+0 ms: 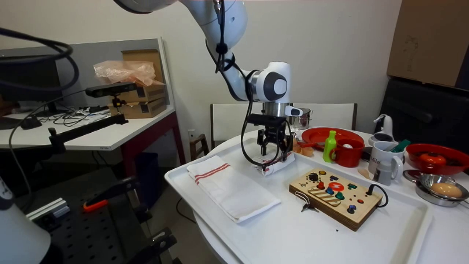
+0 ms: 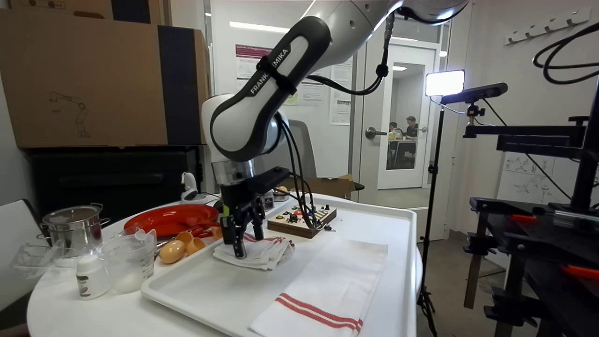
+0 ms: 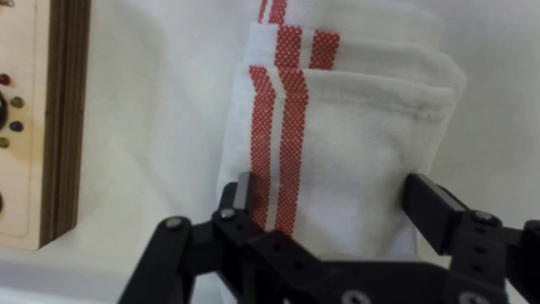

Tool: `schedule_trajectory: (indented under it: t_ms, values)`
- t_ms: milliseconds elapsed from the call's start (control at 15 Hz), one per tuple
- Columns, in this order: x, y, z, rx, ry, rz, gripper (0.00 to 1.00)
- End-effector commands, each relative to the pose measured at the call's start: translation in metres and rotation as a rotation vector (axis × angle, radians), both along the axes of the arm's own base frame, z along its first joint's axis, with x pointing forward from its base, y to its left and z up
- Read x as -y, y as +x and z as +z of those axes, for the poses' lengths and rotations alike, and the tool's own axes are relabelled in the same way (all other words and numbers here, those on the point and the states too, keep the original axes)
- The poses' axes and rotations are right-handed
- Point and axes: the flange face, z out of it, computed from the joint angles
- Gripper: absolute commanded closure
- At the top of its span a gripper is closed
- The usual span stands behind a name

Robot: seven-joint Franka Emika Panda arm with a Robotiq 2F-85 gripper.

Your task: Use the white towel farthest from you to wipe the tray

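"How is your black two-fingered claw (image 3: 330,188) set?"

"Spread wide; I have it over the thick folded white cloth towel with red stripes (image 3: 354,135)."

"Where's that?"

"On the large shallow white rectangular tray (image 2: 199,291), near the pale wooden board with colourful knobs (image 1: 344,203). Farther off, a shiny metal pot (image 2: 79,234) stands on the white tabletop (image 2: 119,313)."

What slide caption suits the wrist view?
Open pincer at a folded, red-striped white towel on the tray, wooden board at frame left.
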Motion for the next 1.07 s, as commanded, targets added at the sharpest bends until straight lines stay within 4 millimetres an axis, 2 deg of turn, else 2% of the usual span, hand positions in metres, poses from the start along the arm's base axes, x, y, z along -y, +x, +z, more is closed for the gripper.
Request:
schedule_trajectory:
  t_ms: [0, 267, 533, 600, 667, 733, 800, 1000]
  values:
    - [0.0, 0.007, -0.004, 0.009, -0.003, 0.016, 0.4]
    - [-0.001, 0.009, 0.001, 0.012, -0.003, 0.019, 0.72]
    - [-0.002, 0.011, 0.003, 0.012, -0.01, 0.023, 0.98]
    - [-0.002, 0.01, 0.003, 0.01, -0.009, 0.022, 1.0]
    - [-0.003, 0.01, 0.002, 0.007, -0.009, 0.023, 0.96]
    - [-0.004, 0.01, 0.001, 0.006, -0.009, 0.024, 0.99]
    - [-0.006, 0.009, 0.001, 0.005, -0.007, 0.028, 0.97]
    - [-0.019, 0.005, 0.0, 0.0, -0.009, 0.072, 0.97]
